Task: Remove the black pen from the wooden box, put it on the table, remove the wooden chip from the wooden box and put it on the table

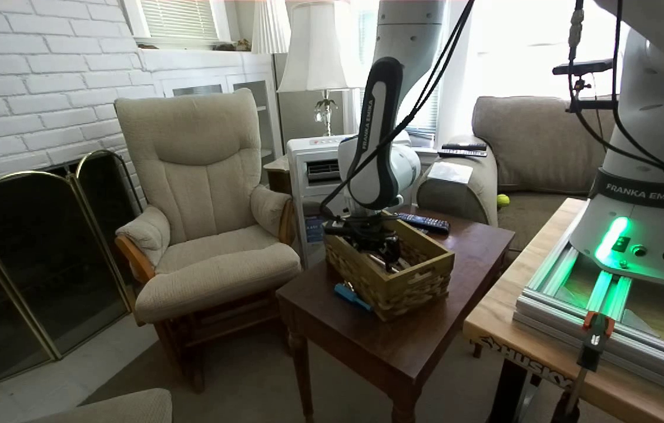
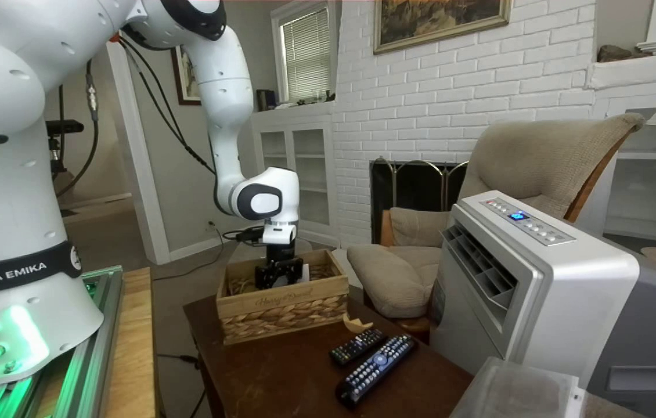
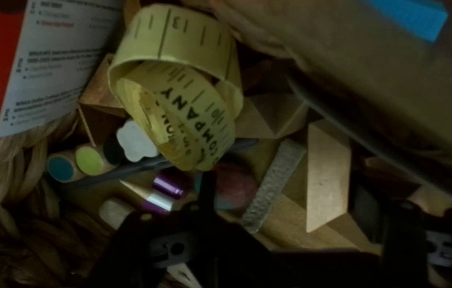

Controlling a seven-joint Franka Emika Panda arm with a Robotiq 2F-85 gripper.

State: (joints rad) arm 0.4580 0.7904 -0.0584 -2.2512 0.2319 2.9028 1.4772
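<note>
The tan wooden box point(image 1: 429, 270) stands on the dark reddish-brown table point(image 1: 332, 320); both also show in an exterior view, the box point(image 2: 287, 297) and the table point(image 2: 281, 377). My gripper point(image 3: 288, 200) reaches down inside the box, fingers spread wide. In the wrist view a pale wooden block point(image 3: 328, 176) and a grey textured stick point(image 3: 274, 186) lie between the fingers, the block close to the right finger. A thin dark stick point(image 3: 130, 170), perhaps the black pen, lies partly under a tape measure. I cannot tell which wooden piece is the chip.
A yellow rolled tape measure point(image 3: 206, 116), a football card point(image 3: 58, 52) and several small items fill the box. A blue item point(image 1: 352, 295) lies beside the box. Remotes point(image 2: 377, 366) and a tan curved piece point(image 2: 356, 324) lie on the table. An armchair point(image 1: 208, 194) stands nearby.
</note>
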